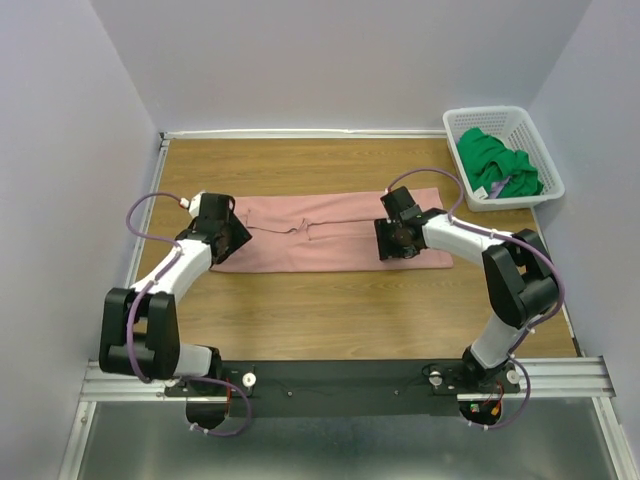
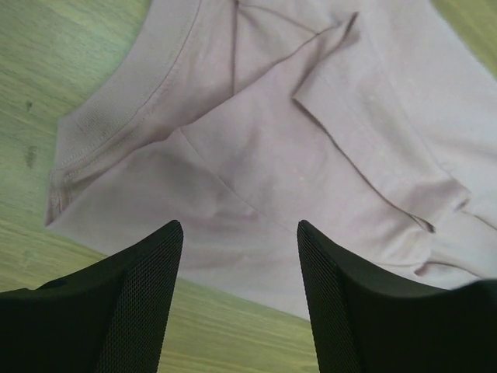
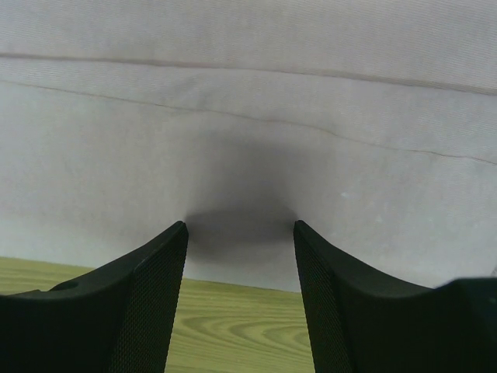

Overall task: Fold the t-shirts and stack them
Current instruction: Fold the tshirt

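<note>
The dusty-pink t-shirt (image 1: 320, 238) is lying flat on the wooden table (image 1: 330, 310), folded into a long narrow strip. Its long axis is running left to right across the table, parallel to the near edge. In the left wrist view, a ribbed, stitched band, apparently the neckline, is showing at the left end of the pink t-shirt (image 2: 256, 155), so the garment is pointing collar-left and hem-right. Folded-in panels are overlapping near the middle of the strip. The print is not showing.

The bright green t-shirt (image 1: 497, 165) is sitting bunched in the white lattice basket (image 1: 455, 120) at the far right corner of the table, well apart from the pink one.

The left arm is reaching forward and inward, and the left gripper (image 1: 232, 238) is hanging over the left end of the strip. In its wrist view the left gripper (image 2: 237, 229) is standing spread above the cloth's near edge, with its fingers (image 2: 147, 295) apart and nothing between them.

The right arm is bending at the elbow and reaching inward to the left, placing the right gripper (image 1: 398, 248) over the right portion of the strip. In its wrist view the right gripper (image 3: 239, 227) is likewise released, fingers (image 3: 342, 295) spread over the near edge of the pink t-shirt (image 3: 248, 116), casting a shadow on it and clamping nothing.
</note>
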Available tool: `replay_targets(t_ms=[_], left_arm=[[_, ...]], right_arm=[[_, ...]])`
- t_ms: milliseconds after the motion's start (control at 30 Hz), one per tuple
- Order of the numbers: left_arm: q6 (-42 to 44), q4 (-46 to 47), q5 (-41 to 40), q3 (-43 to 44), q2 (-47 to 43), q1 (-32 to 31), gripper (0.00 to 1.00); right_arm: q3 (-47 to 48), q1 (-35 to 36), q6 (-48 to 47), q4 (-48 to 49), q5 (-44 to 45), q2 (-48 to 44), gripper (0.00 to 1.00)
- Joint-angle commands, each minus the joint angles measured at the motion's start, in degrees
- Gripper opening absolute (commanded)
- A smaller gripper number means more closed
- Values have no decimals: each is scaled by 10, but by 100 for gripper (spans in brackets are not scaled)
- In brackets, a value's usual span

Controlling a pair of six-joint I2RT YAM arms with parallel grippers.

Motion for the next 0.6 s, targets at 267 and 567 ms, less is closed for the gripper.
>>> replay_targets(t_ms=[267,567], left_arm=[[24,4,-17,88,190,7,64],[100,-82,-40,369,381,19,66]], right_arm=[[-48,5,11,-64,-3,5,65],[-80,146,83,-150,-144,-2,65]])
